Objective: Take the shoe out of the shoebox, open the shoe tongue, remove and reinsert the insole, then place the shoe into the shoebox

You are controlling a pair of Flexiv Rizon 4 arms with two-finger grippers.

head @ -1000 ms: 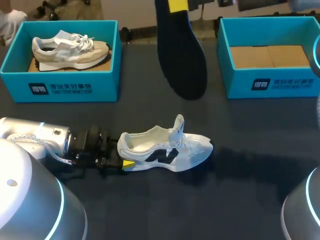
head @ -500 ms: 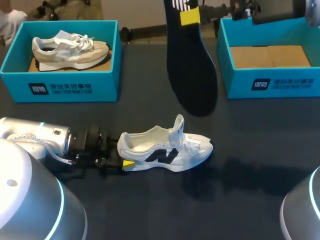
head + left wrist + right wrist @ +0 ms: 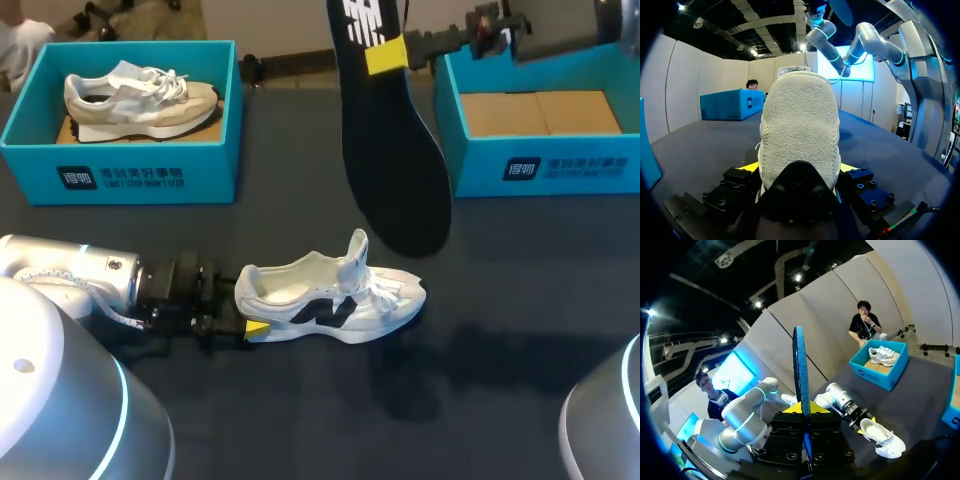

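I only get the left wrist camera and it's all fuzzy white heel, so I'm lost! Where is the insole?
Observer: The right tool is holding the black insole up in the air, gripped near its heel end, out of the white shoe.
Operator: Is the tongue open?
Observer: Yes, the tongue stands up straight and the shoe's mouth is wide open.
Operator: Is that blue box ahead of me empty?
Observer: Yes, that shoebox shows only its bare cardboard floor inside.
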